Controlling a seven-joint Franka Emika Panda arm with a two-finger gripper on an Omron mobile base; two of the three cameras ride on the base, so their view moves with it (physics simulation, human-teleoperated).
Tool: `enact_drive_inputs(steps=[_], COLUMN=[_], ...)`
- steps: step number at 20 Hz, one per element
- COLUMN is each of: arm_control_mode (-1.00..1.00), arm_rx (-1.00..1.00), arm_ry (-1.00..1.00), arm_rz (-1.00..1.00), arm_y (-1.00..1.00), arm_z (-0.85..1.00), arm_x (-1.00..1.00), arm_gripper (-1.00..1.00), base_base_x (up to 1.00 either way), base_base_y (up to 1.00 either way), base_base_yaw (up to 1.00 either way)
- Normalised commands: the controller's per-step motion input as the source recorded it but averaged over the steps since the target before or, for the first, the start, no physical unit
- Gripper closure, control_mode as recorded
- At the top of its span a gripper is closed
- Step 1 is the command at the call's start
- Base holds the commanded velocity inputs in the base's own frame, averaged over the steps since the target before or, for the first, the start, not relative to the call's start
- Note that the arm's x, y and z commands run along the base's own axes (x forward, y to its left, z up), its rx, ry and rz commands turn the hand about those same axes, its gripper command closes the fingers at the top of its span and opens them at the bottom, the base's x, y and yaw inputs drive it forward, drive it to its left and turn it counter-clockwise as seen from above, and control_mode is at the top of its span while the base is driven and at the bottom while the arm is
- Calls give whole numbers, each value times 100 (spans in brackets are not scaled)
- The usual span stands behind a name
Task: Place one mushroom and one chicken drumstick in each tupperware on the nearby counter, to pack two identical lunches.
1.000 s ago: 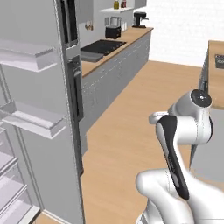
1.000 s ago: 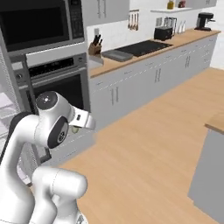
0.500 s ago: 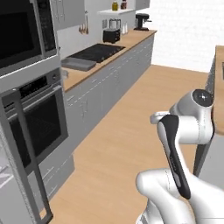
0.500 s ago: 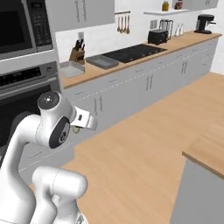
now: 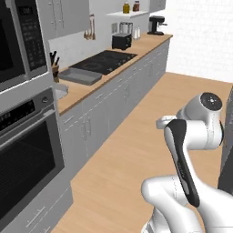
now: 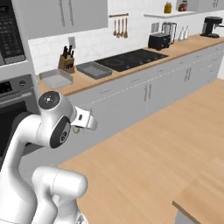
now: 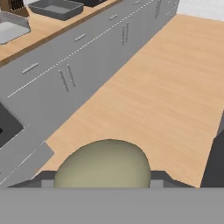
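Observation:
A pale tan mushroom [image 7: 103,168] sits between the dark fingertips [image 7: 43,178] of my gripper [image 7: 103,177], which is shut on it and carried above the wooden floor. In the right base view the mushroom [image 6: 76,129] peeks out under the white hand. On the counter [image 6: 183,46] lie two tupperware: the light grey one [image 6: 55,78] beside the knife block and the darker one [image 6: 94,70] by the stovetop. They also appear as the darker tupperware [image 5: 81,76], the darker tupperware [image 7: 57,8] and the light tupperware [image 7: 11,28]. The chicken drumstick is out of view.
A wall oven [image 5: 27,150] stands at the counter's left end. A black stovetop [image 6: 129,59], toaster [image 6: 158,41] and coffee machine [image 6: 212,26] line the counter further along. Wooden floor [image 6: 166,140] stretches before the grey cabinets. An island corner [image 6: 203,197] is at lower right.
The base has moved: both base views swept from the fridge past the oven to the counter. The gripper keeps the mushroom, unchanged.

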Motion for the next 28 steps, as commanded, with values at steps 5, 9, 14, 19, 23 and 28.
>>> enact_drive_inputs(steps=[5, 9, 14, 19, 23, 28], arm_control_mode=[100, 100, 100, 100, 100, 100], arm_rx=[0, 0, 0, 0, 0, 0], arm_ry=[0, 0, 0, 0, 0, 0], arm_rz=[0, 0, 0, 0, 0, 0], arm_y=[0, 0, 0, 0, 0, 0], arm_z=[0, 0, 0, 0, 0, 0], arm_x=[0, 0, 0, 0, 0, 0], arm_gripper=[100, 100, 100, 100, 100, 100], base_base_x=[97, 97, 100, 96, 72, 51], base_base_y=[0, 0, 0, -7, -28, -69], base_base_yaw=[15, 32, 34, 41, 50, 57])
